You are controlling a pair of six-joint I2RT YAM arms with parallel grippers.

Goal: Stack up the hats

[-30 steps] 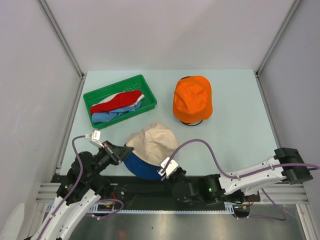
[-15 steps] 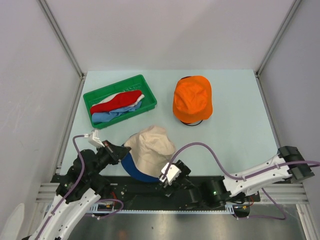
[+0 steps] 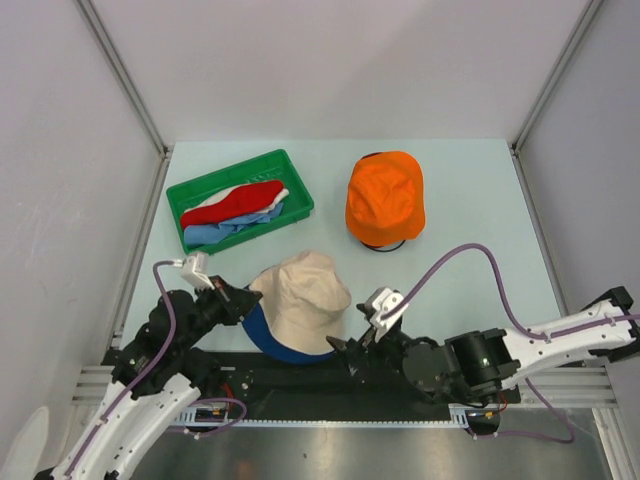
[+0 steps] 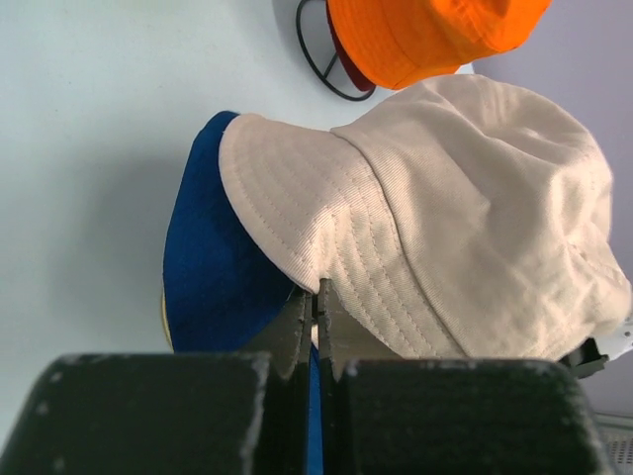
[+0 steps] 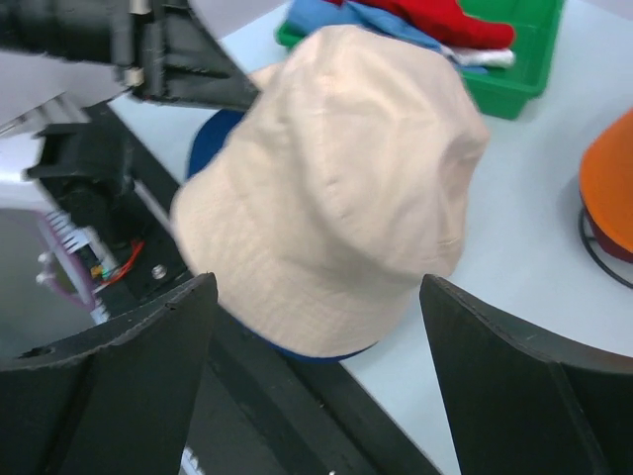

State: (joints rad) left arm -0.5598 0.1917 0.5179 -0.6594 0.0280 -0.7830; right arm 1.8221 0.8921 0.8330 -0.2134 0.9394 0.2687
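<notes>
A beige hat (image 3: 303, 298) lies over a navy hat (image 3: 283, 346) at the table's near edge; only the navy brim shows. My left gripper (image 3: 247, 300) is shut on the beige hat's left brim (image 4: 297, 247), its tips (image 4: 316, 294) pinching the fabric above the navy hat (image 4: 213, 267). Just off the beige hat's (image 5: 336, 188) near right side, my right gripper (image 3: 350, 345) stands wide open and holds nothing. An orange hat (image 3: 385, 195) sits on a black wire frame at the back. Red (image 3: 232, 203), white and light blue (image 3: 235, 225) hats lie in the green tray (image 3: 298, 196).
The green tray (image 5: 514, 69) stands at the back left. A black wire frame (image 4: 318, 59) pokes out from under the orange hat (image 4: 425, 35). Grey walls close in the table on three sides. The black base rail (image 3: 300, 385) runs along the near edge.
My right gripper has opened, let go of the beige hat's edge and drawn back to the right. The beige hat has settled over the navy one. The left gripper keeps its grip.
</notes>
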